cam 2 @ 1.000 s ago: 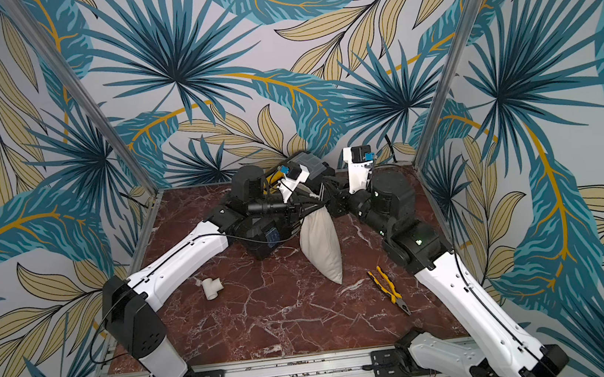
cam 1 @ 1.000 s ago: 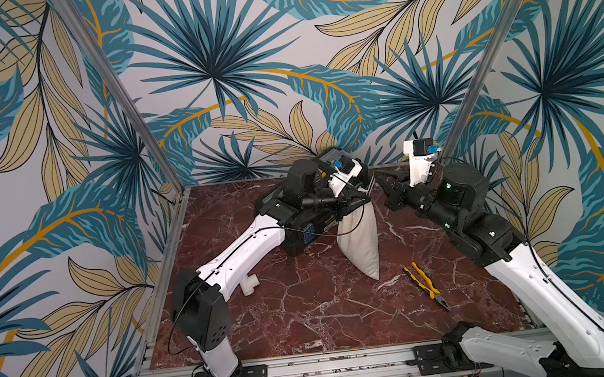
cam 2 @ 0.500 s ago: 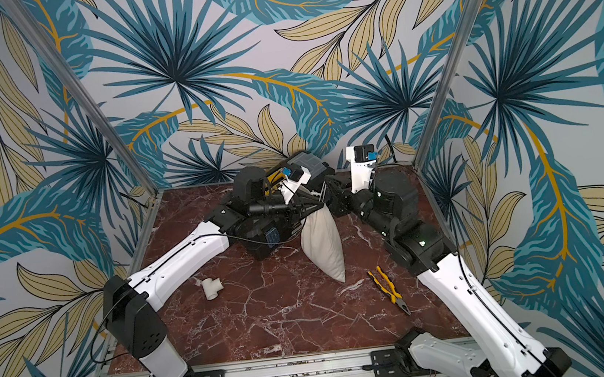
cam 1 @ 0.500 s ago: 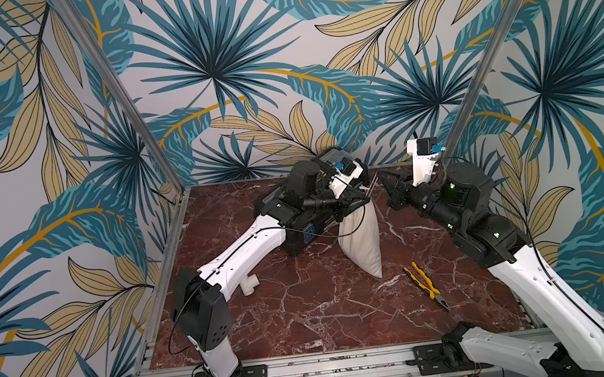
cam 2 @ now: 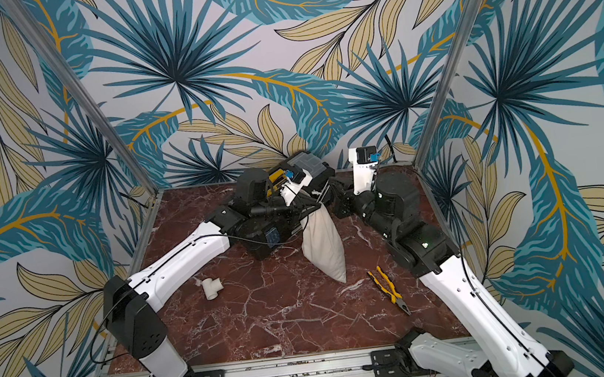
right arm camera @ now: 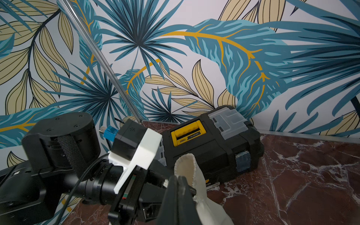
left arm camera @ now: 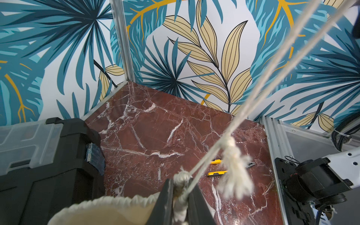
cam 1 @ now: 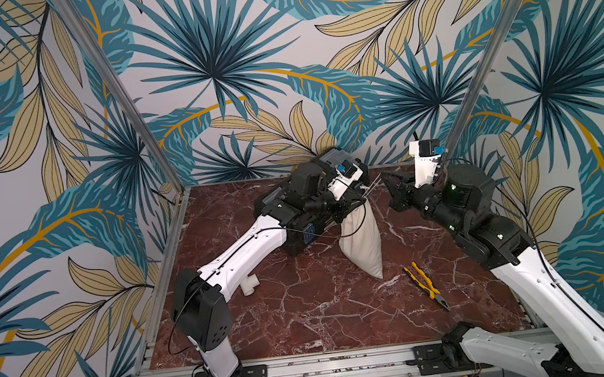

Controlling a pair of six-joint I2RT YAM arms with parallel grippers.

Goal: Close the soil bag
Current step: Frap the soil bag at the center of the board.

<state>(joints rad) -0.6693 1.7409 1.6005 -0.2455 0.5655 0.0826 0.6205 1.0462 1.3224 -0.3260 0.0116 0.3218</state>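
Soil bag (cam 1: 362, 236) is held up just in front of the black "deli" toolbox (right arm camera: 214, 148). Left tool (left arm camera: 180, 196) pinches its bunched mouth; right tool (right arm camera: 180, 183), pressed together, holds its white cord (left arm camera: 259, 91).

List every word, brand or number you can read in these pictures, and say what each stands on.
"deli": on the yellow handle of the black toolbox.
Black strip label beside it: too small to read.
White sticker low on the toolbox front: blurred.
Print on the black base plate: unreadable.
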